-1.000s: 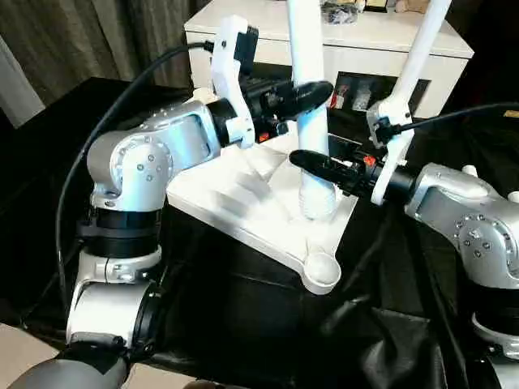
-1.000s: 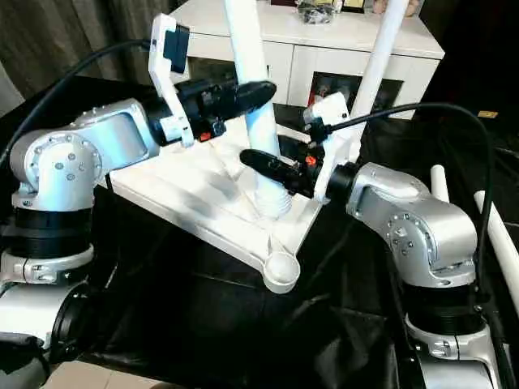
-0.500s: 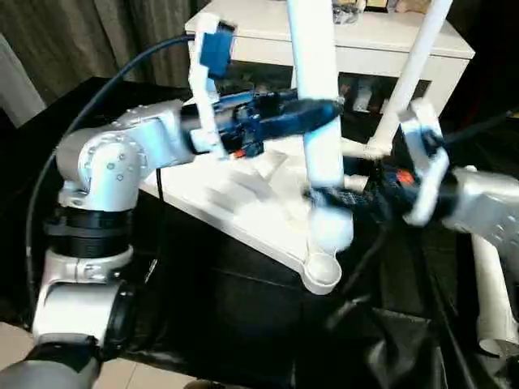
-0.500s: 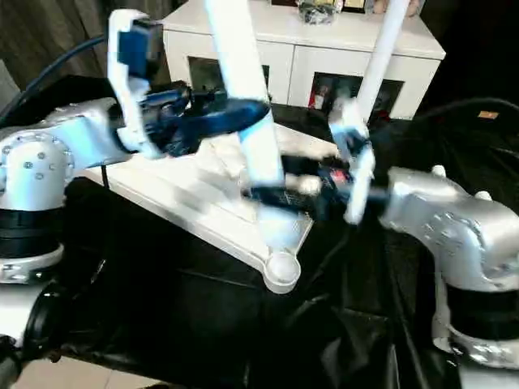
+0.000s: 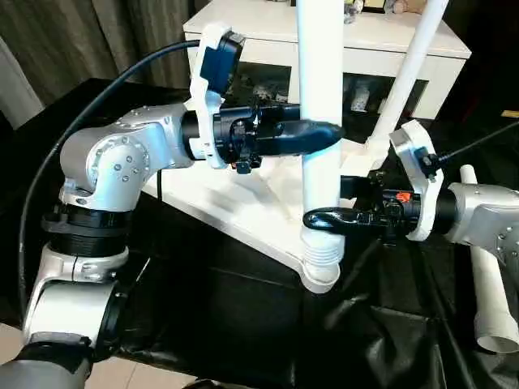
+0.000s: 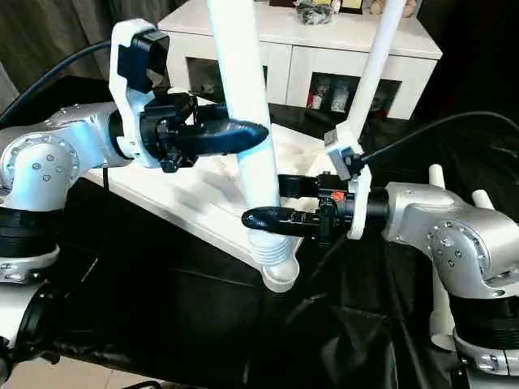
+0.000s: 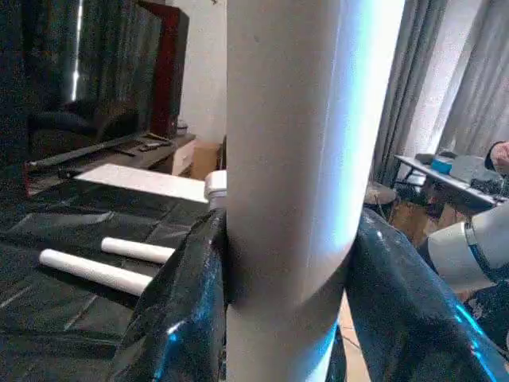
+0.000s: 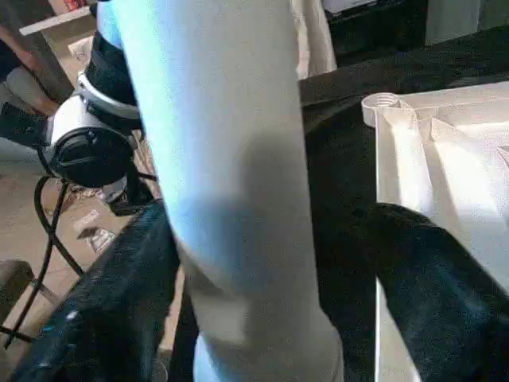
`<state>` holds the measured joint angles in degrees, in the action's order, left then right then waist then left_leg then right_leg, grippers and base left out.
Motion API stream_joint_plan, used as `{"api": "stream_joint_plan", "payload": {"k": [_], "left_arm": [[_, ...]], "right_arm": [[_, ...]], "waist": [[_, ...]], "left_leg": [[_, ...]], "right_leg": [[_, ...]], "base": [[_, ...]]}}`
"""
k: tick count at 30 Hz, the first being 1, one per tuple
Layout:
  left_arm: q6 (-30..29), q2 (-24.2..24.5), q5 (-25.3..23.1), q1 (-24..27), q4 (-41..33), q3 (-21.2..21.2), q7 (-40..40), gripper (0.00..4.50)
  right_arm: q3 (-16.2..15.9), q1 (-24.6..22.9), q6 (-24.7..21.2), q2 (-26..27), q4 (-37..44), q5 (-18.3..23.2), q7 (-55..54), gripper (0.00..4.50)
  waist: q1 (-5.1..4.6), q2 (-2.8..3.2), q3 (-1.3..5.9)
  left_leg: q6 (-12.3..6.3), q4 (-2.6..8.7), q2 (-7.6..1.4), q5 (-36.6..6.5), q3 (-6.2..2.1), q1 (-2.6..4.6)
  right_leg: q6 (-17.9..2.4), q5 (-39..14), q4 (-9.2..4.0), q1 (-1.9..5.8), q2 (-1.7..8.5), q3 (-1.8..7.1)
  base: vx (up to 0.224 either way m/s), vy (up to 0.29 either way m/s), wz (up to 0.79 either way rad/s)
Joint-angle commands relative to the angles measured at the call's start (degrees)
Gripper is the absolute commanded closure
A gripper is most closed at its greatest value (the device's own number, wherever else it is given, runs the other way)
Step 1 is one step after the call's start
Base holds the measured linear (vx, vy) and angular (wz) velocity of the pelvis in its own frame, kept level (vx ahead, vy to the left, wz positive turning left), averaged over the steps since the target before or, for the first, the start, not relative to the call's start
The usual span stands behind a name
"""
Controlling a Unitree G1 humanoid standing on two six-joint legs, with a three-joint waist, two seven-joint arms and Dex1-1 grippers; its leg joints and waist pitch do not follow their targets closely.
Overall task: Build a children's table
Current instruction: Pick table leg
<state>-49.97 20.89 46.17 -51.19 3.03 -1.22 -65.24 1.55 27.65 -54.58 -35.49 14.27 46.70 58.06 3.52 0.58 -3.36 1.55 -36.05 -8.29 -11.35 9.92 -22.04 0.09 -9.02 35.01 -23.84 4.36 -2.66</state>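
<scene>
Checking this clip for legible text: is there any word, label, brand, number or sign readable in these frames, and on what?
None can be read.
The white leg, table top and both grippers show no lettering.
Small items on the white cabinet and behind its glass doors are too small and blurred to read.

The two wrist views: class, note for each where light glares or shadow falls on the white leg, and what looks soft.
Left wrist view: the leg has a bluish bright band down one side and greyer shade on the other; the black fingers shine with glossy highlights. Right wrist view: the leg is bright blue-white above and shadowed lower down; the near fingers look soft, while the tabletop is sharper.
</scene>
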Motion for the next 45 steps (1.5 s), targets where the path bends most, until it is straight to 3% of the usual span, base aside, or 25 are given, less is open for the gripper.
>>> {"api": "stream_joint_plan", "payload": {"k": [1,10,11,13,16,18,20,21,24,25,26,29,31,38,39,43,45], "left_arm": [[0.7,0.34,-0.45,-0.67,-0.12,-0.65,-0.87,2.66],[1.22,0.24,-0.91,-0.41,-0.19,-0.82,-1.05,2.66],[1.67,0.2,-1.58,-0.39,-0.07,-0.97,-0.3,2.1],[0.46,-0.39,-2.32,-1.1,1.57,-0.69,2.61,1.96],[-1.02,-3.38,-5.2,-3.32,6.62,2.1,13.76,1.67],[-0.69,-4.89,-6.68,-3.75,7.78,3.51,19.18,1.46],[-0.69,-4.89,-6.68,-3.75,7.78,3.51,19.18,1.23],[-0.43,-5.41,-7.31,-3.75,7.89,3.8,21.05,1.23],[0.47,-7.69,-8.54,-3.88,8.28,5.34,27.36,0.95],[2.11,-12.62,-9.94,-3.69,8.28,8.2,38.0,0.8],[2.13,-12.72,-9.96,-3.68,8.28,8.25,38.19,0.71],[2.28,-16.1,-8.94,-3.47,8.31,10.42,43.17,0.68],[2.88,-17.01,-11.42,-2.69,8.28,9.01,45.29,0.68],[1.22,-18.21,-12.8,-2.18,6.82,8.76,48.8,0.68],[0.96,-18.26,-12.97,-2.21,6.82,9.04,49.72,1.04],[0.55,-18.4,-12.61,-1.99,6.51,9.58,51.51,1.18],[0.6,-18.64,-12.28,-1.68,5.93,9.72,51.39,1.51]], "right_arm": [[-0.4,-0.08,-0.01,-0.88,0.68,0.14,0.12,1.1],[-0.79,0.04,0.62,-0.36,0.62,-0.63,-0.75,1.84],[-0.73,0.18,0.97,-0.05,0.49,-1.07,-1.38,1.91],[-0.67,0.52,2.16,0.71,0.14,-2.47,-3.09,2.11],[-0.77,2.17,5.95,3.66,-1.73,-8.24,-10.95,2.35],[-1.42,3.0,8.25,5.14,-2.56,-12.01,-15.57,2.54],[-1.42,3.0,8.25,5.14,-2.56,-12.01,-15.57,2.59],[-1.7,3.26,9.17,5.75,-2.8,-13.46,-17.36,2.59],[-3.61,3.41,11.22,6.74,-2.78,-17.09,-20.36,2.62],[-6.22,3.8,14.1,10.05,-3.02,-22.84,-27.12,2.63],[-6.27,3.81,14.15,10.11,-3.03,-22.95,-27.25,2.64],[-6.64,4.02,14.57,13.19,-3.77,-25.15,-32.03,2.64],[-8.55,4.38,16.15,14.45,-4.98,-28.56,-35.05,2.64],[-9.47,5.6,17.75,17.43,-6.11,-31.57,-38.21,2.64],[-9.29,5.76,17.76,17.86,-6.17,-31.66,-38.57,2.64],[-9.17,6.13,18.24,18.62,-6.43,-31.99,-39.54,2.64],[-9.11,6.22,18.26,18.89,-6.69,-32.01,-39.6,2.64]], "waist": [[0.23,-0.78,3.94],[0.26,-0.71,3.95],[0.23,-0.69,3.91],[0.11,-0.77,3.86],[0.11,-0.55,3.93],[0.04,-0.76,3.9],[-0.06,-0.84,3.86],[0.1,-0.38,3.92],[-0.19,-0.6,4.01],[-0.17,-0.61,4.14],[-0.35,-0.68,4.08],[-0.11,-0.81,4.33],[-0.19,-0.74,4.29],[-0.36,-0.69,4.08],[-0.37,-0.65,4.05],[-0.41,-0.65,4.04],[-0.4,-0.66,4.05]], "left_leg": [[-0.71,4.51,-3.92,-9.38,-1.33,0.87],[-0.78,4.44,-3.94,-9.31,-1.31,0.91],[-0.75,4.48,-3.97,-9.58,-1.32,0.94],[-0.12,4.47,-3.85,-10.15,-1.3,0.92],[0.69,4.29,-3.71,-10.45,-1.32,1.09],[1.21,4.42,-3.72,-10.93,-1.4,0.91],[1.37,4.47,-3.63,-11.17,-1.43,0.93],[1.21,4.53,-3.77,-11.0,-1.52,0.95],[0.91,4.48,-3.82,-9.96,-1.47,0.8],[0.5,4.29,-3.78,-8.7,-1.39,0.65],[0.55,4.3,-3.78,-8.61,-1.36,0.54],[-0.83,4.17,-3.61,-7.47,-1.31,0.49],[-1.15,4.27,-3.67,-7.02,-1.39,0.54],[-0.56,4.51,-3.75,-9.97,-1.43,0.76],[-0.46,4.54,-3.7,-10.17,-1.44,0.73],[-0.24,4.54,-3.63,-10.49,-1.44,0.75],[-0.39,4.56,-3.66,-10.01,-1.43,0.66]], "right_leg": [[-12.53,-18.17,-4.15,3.17,3.97,2.39],[-12.98,-17.92,-4.09,3.19,3.97,2.35],[-13.03,-17.91,-4.11,3.13,3.94,2.35],[-12.64,-18.89,-4.16,3.07,3.9,2.32],[-12.35,-19.95,-4.33,2.89,3.97,2.29],[-11.61,-21.07,-4.47,3.08,3.96,2.21],[-11.08,-21.26,-4.57,3.08,3.9,2.2],[-10.95,-20.53,-4.42,3.05,3.93,2.28],[-11.91,-16.46,-4.28,3.07,3.75,2.29],[-12.68,-14.42,-4.04,3.21,3.81,2.34],[-12.93,-14.08,-4.08,3.21,3.72,2.27],[-13.07,-13.34,-4.06,3.46,3.81,2.3],[-12.56,-12.73,-4.0,3.3,3.6,2.23],[-11.68,-15.31,-4.28,3.16,3.65,2.28],[-11.52,-15.63,-4.35,3.17,3.65,2.27],[-11.03,-15.65,-4.36,3.13,3.63,2.33],[-11.07,-15.0,-4.33,3.15,3.65,2.33]], "base": [[0.0,0.0,0.0],[0.0,0.0,0.0],[0.0,0.0,0.0],[0.0,0.0,0.0],[0.0,0.0,0.0],[0.0,0.0,0.0],[0.0,0.0,0.0],[0.0,0.0,0.0],[0.0,0.0,0.0],[0.0,0.0,0.0],[0.0,0.0,0.0],[0.0,0.0,0.0],[0.0,0.0,0.0],[0.0,0.0,0.0],[0.0,0.0,0.0],[0.0,0.0,0.0],[0.0,0.0,0.0]]}}
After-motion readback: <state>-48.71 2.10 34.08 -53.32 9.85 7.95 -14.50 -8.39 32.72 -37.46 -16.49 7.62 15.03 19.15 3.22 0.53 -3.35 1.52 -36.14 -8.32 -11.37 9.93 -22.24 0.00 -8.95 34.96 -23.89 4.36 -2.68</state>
